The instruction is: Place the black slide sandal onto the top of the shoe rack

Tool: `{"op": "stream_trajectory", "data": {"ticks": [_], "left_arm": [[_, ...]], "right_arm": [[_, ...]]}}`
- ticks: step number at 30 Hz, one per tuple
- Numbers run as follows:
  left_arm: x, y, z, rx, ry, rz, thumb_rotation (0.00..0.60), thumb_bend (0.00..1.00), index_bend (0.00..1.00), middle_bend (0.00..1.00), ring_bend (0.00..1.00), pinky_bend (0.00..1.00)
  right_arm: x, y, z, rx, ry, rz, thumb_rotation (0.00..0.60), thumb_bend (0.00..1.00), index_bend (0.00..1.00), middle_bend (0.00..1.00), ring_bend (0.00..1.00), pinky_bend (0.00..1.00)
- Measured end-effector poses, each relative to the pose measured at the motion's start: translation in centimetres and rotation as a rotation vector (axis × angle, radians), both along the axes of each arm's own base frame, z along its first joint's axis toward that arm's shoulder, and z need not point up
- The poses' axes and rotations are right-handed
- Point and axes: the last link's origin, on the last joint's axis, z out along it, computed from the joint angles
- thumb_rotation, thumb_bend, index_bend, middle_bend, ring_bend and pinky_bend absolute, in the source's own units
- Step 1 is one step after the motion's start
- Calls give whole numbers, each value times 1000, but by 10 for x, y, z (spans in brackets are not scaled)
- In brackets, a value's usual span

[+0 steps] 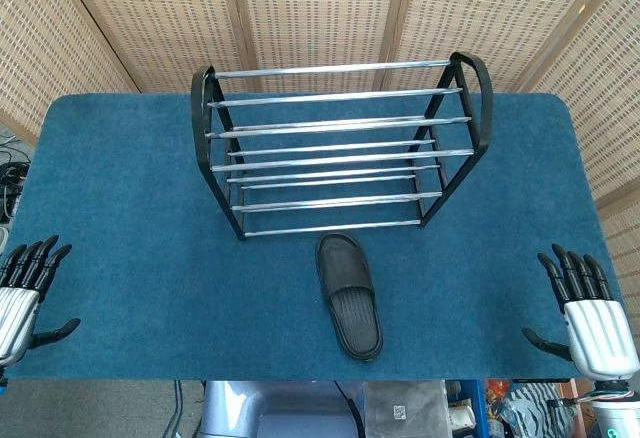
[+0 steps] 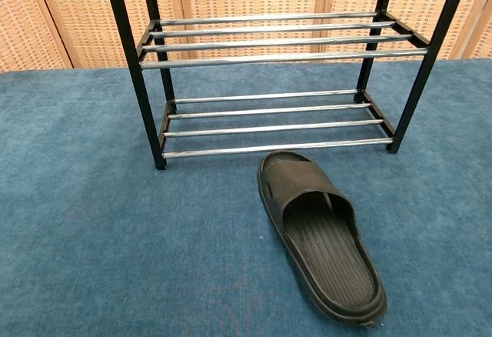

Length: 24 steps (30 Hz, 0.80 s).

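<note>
The black slide sandal [image 1: 348, 295] lies flat on the blue table, just in front of the shoe rack, toe toward the rack; the chest view shows the sandal [image 2: 319, 237] close up, heel nearest me. The shoe rack [image 1: 340, 148] has black side frames and chrome bars in tiers; its top tier holds nothing. In the chest view only the lower tiers of the rack [image 2: 269, 83] show. My left hand [image 1: 22, 293] hovers at the table's near left corner, fingers spread, holding nothing. My right hand [image 1: 588, 308] is at the near right corner, fingers spread, holding nothing. Both are far from the sandal.
The blue felt table [image 1: 130, 208] stretches wide on either side of the rack. Woven wicker screens [image 1: 320, 8] stand behind the table. Cables and equipment [image 1: 400, 408] lie below the front edge.
</note>
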Motion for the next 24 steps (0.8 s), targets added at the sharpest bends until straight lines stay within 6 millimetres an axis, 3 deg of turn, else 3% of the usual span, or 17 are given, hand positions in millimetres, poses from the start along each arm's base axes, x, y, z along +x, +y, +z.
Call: {"op": "stream_trajectory", "data": {"ticks": [12,18,24], "left_arm": [[0,2,0,4,1,6,600,144,0,0,0,0],[-1,6,-2,0,9,20,600,144,0,0,0,0],[-2,10,-6,-4,20,39,600,144,0,0,0,0]], "right_arm": [[8,-3,-16,113,5,81,600,0,0,0,0,0],[26,-19,-33,258,114,350,600,0,0,0,0,0],[45,-45,-56,399,302,764,600,0,0,0,0,0]]}}
